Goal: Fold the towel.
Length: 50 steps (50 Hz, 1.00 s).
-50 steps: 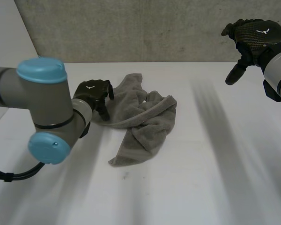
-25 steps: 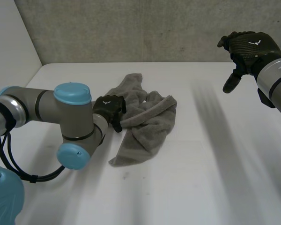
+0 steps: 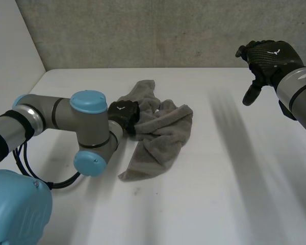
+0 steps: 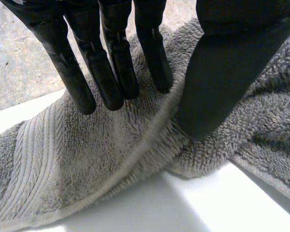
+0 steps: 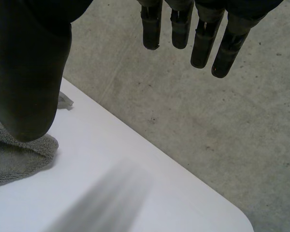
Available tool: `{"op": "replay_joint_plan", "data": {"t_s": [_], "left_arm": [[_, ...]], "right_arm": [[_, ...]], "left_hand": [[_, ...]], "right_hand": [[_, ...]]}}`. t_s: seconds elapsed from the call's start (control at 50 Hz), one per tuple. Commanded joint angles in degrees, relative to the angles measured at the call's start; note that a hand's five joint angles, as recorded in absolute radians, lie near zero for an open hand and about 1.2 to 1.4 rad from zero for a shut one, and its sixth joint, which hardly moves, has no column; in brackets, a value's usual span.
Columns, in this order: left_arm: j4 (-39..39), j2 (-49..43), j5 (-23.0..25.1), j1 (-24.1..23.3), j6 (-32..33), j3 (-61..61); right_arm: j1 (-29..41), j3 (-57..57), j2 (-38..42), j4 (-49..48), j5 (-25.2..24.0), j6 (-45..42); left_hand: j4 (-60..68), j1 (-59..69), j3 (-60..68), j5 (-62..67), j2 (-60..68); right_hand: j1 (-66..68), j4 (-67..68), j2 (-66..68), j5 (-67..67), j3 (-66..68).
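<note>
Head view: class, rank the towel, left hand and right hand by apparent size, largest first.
1. towel
2. right hand, though held up, likely nearer the camera
3. left hand, partly behind its arm

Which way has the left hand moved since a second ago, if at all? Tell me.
Yes. In the head view the left hand has slid right, from the towel's left edge further onto it.

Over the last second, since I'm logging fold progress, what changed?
The left hand slid from the left edge of the towel further onto it; fingers straight, nothing pinched yet. The right hand stayed raised and open; the towel kept its crumpled shape.
</note>
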Motion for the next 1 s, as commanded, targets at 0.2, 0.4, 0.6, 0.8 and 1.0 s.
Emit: {"op": "replay_joint_plan", "data": {"t_s": [0.2,0.4,0.6,0.8,1.0], "left_arm": [[-5.91,20.56,-0.71,-1.14,0.68,-2.88],[-7.42,46.31,0.0,-0.09,2.34,-19.65],[-6.27,62.79,0.0,0.27,11.4,-36.12],[-1.18,71.92,0.0,0.79,13.16,-48.77],[-1.26,72.63,0.0,1.59,13.07,-49.57]], "right_arm": [[-0.18,-0.97,1.9,0.44,-0.25,0.32],[-3.33,-4.3,3.82,4.29,-10.85,1.46],[-2.91,-21.6,22.17,14.48,-35.56,15.95],[6.57,-27.15,34.75,18.02,-38.66,16.4],[13.71,-38.41,42.33,18.02,-29.35,16.67]], "left_hand": [[29.77,29.99,29.8,30.29,29.78],[29.77,29.99,29.8,30.29,29.78],[29.77,29.99,29.8,30.29,29.78],[29.77,29.99,29.8,30.29,29.78],[29.77,29.99,29.8,30.29,29.78]], "right_hand": [[-3.32,-5.21,-4.21,-3.85,-4.14],[-3.32,-5.21,-4.21,-3.85,-4.14],[-3.32,-5.21,-4.21,-3.85,-4.14],[-3.32,-5.21,-4.21,-3.85,-4.14],[12.41,10.52,11.52,11.87,11.59]]}}
